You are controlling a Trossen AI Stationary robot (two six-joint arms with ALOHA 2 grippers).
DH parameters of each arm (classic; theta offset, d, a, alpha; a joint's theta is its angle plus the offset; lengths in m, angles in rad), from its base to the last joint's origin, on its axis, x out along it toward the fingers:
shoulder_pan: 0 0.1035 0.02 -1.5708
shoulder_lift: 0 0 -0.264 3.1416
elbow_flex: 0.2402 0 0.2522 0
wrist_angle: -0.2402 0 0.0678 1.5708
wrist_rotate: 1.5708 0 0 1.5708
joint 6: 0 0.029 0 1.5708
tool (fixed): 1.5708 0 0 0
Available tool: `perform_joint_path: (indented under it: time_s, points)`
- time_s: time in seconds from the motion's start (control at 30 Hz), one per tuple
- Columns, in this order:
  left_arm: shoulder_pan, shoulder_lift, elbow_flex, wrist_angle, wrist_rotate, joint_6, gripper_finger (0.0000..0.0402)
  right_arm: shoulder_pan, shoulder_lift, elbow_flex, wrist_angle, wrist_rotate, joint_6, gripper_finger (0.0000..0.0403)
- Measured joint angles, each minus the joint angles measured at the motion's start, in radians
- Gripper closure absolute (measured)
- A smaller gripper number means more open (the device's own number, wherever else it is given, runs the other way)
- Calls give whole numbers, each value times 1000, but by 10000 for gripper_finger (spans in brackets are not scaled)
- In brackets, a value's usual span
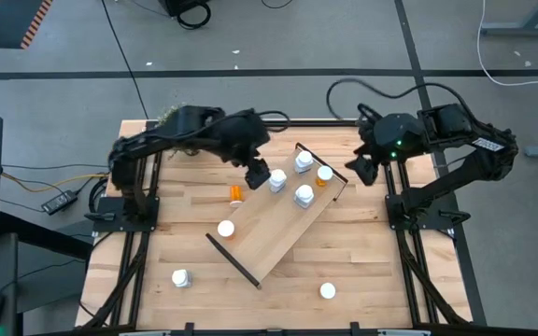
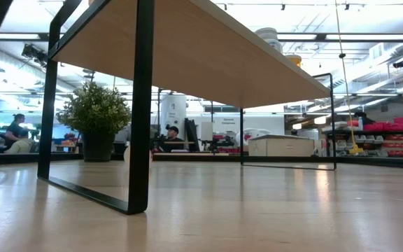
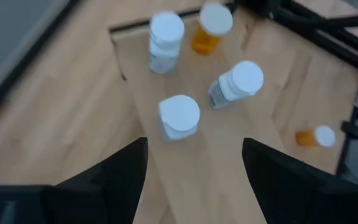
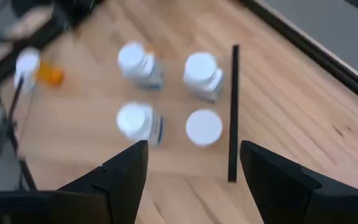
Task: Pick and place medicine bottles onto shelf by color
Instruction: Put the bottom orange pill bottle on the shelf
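Both the left gripper and the right gripper hang wide and empty; the bottles look light, rigid, tippy, best pinched across the body.

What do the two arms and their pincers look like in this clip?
Both arms are matte black with chunky jointed segments, mounted on black frame rails at the table's sides. The right arm shows a small green light and a white label strip. Each pincer, left pincer and right pincer, has two flat, dark, wedge-shaped fingers.
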Motion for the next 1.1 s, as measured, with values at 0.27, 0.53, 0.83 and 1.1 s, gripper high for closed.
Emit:
perform_joint_path:
  time_s: [0.27,0.53,0.83,1.1]
  points:
    - [-145,-84,1,-3,-204,-74,164,169,33,0,-24,-41,39,141]
    - [-264,-106,-89,-34,-216,-9,181,444,114,0,-22,-2,293,141]
    - [-414,-314,-390,33,-216,-54,182,587,311,0,48,-26,554,141]
    - [-522,-620,-761,287,-215,-213,185,637,484,0,100,-104,602,111]
